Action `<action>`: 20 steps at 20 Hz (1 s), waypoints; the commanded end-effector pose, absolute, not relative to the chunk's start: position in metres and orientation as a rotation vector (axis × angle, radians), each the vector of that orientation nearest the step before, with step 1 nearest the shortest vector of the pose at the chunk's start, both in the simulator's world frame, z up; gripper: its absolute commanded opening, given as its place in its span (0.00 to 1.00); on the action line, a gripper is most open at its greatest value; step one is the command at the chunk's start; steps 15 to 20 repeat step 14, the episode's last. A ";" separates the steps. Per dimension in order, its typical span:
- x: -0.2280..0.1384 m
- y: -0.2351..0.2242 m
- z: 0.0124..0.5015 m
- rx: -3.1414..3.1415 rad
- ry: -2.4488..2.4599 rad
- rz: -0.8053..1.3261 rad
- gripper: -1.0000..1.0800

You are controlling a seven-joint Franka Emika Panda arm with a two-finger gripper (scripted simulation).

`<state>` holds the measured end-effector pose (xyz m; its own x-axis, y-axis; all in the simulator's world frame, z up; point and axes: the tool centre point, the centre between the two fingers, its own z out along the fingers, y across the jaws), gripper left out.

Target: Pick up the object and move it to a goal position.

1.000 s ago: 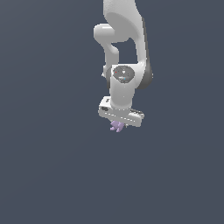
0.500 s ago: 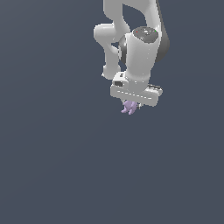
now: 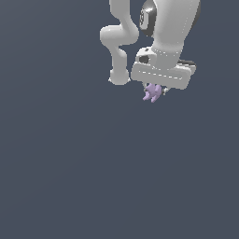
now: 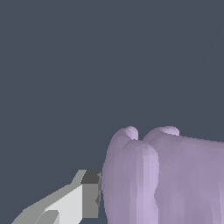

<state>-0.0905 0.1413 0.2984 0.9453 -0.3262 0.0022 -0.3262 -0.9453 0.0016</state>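
Note:
The object (image 3: 152, 92) is a small pale lilac piece with rounded lobes. It hangs just under the white hand of the arm, high in the exterior view, right of centre. My gripper (image 3: 155, 91) is shut on it and holds it in the air. In the wrist view the object (image 4: 162, 179) fills the lower part of the picture, and one grey-white fingertip (image 4: 89, 194) presses against its side. The other finger is hidden behind the object.
The white arm (image 3: 122, 42) reaches down from the top of the exterior view. Around it is a plain dark grey-blue surface (image 3: 84, 177) with nothing else showing.
The arm has carried the lilac object up and toward the exterior view's right over the last second. The gripper stays shut on it.

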 end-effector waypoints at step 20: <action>-0.107 0.168 0.341 3.098 -0.521 0.000 0.00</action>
